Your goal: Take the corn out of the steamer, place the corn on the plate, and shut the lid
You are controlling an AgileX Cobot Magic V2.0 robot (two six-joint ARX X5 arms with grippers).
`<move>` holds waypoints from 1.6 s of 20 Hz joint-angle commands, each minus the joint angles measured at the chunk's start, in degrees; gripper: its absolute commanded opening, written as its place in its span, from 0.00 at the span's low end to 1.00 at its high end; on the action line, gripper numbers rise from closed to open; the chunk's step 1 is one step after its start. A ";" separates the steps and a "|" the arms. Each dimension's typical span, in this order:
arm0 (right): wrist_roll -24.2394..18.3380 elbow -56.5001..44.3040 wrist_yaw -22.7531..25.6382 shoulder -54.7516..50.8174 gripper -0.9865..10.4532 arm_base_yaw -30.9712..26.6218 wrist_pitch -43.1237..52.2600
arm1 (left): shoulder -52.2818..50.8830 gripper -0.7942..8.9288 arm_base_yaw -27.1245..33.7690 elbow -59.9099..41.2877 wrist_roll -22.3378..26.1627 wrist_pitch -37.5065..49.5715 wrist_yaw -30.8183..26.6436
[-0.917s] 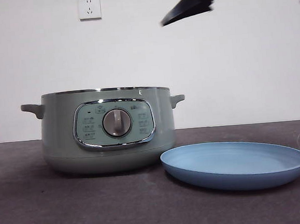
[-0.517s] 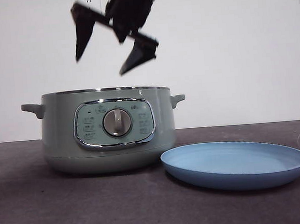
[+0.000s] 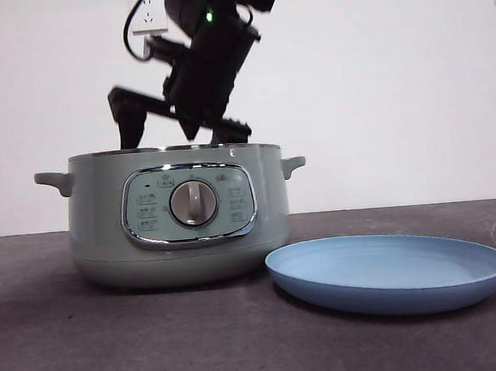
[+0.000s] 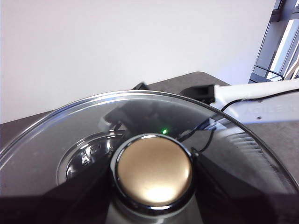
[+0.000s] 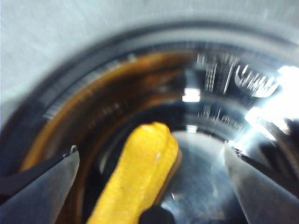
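White wall socket (image 3: 148,13) on wall (image 3: 396,96); dark table (image 3: 158,347).

Right arm comes down from top of front view, tilted, right gripper (image 3: 179,131) at the steamer (image 3: 177,217) rim, jaws spread wide, tips dipping inside on either side of the corn (image 5: 140,177), not touching it. Left gripper closed around the lid (image 4: 154,170) knob.
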 commanded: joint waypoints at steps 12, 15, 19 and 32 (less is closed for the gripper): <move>2.51 0.00 -0.92 6.05 0.41 1.05 1.44 | -0.68 0.07 0.07 0.85 1.09 1.31 0.28; 1.88 0.00 -0.98 6.05 0.08 1.11 2.08 | -0.68 0.07 0.07 0.85 1.60 0.90 0.28; 2.08 0.11 -0.85 4.09 0.08 1.20 3.30 | -0.66 0.07 0.07 0.85 1.60 0.50 0.26; -4.07 -2.21 15.89 -29.94 0.08 -4.02 -26.60 | -0.66 0.07 0.07 0.85 1.60 0.46 0.33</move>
